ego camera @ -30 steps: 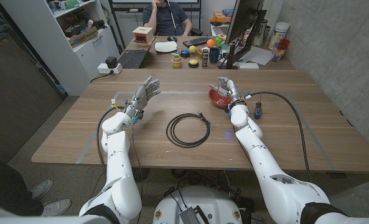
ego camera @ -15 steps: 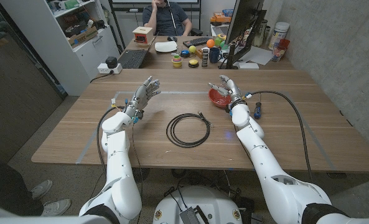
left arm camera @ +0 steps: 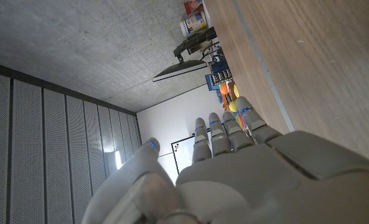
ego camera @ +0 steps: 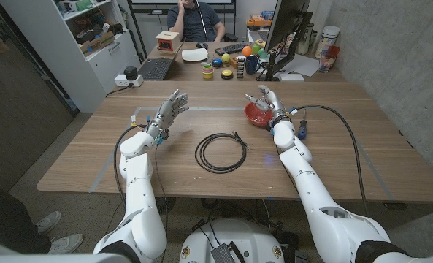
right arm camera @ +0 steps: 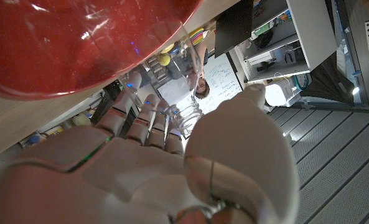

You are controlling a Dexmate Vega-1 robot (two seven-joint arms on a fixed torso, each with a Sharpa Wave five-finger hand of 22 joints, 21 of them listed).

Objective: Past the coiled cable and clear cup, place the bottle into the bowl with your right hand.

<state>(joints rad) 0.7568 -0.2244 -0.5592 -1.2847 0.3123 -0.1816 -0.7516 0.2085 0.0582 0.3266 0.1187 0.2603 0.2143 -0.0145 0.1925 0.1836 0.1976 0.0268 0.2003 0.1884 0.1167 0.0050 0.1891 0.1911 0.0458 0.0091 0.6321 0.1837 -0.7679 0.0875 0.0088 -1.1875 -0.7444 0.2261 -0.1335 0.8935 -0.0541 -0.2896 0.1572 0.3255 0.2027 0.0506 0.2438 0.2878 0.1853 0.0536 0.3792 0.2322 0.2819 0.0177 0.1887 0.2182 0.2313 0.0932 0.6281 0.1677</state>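
Right hand holds a clear bottle over the red bowl, release pending.

The wooden table (ego camera: 333, 157) carries the coiled cable (ego camera: 220, 153) at centre and the bowl (ego camera: 257, 115) at two o'clock. The right hand (ego camera: 271, 106) clamps the bottle (right arm camera: 185, 93) above the rim; it should probably lower further before letting go. The left hand (ego camera: 166, 112) is empty, fingers apart, at ten o'clock. A cluttered desk and a seated person lie beyond.
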